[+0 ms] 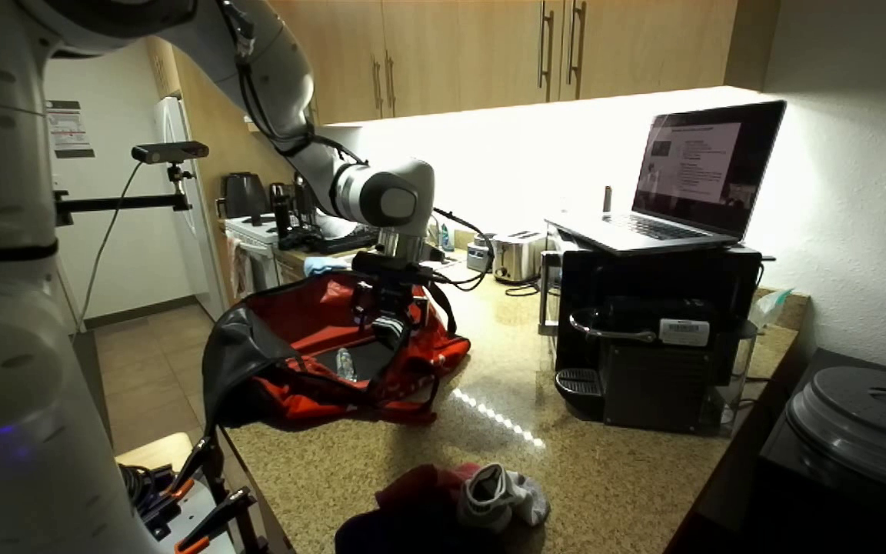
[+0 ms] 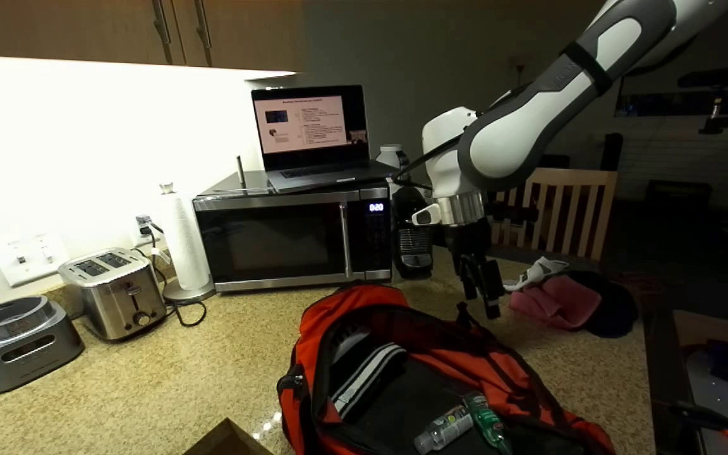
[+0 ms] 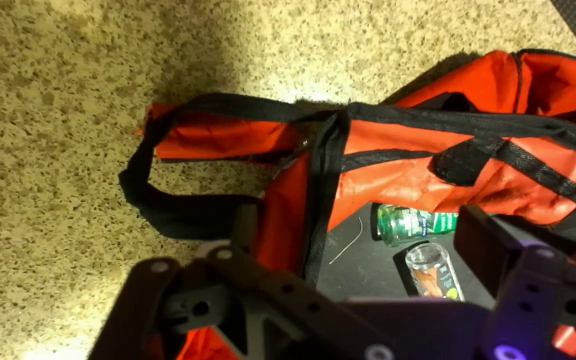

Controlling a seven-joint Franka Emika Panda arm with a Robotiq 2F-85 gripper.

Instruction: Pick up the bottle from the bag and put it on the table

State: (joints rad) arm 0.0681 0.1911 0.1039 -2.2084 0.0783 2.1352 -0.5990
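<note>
Gripper hovering over rim of bag, fingers standing apart. Seemingly pre-grasp; next move likely needing centring over a bottle (two lying inside).

And the arm arches high above the bag, forearm sloping down to the wrist, which sits above the bag's edge! Below it hangs the gripper, pointing down, its 2 fingers spread wide, 1 to each side of the bag's edge in the wrist view!
</note>
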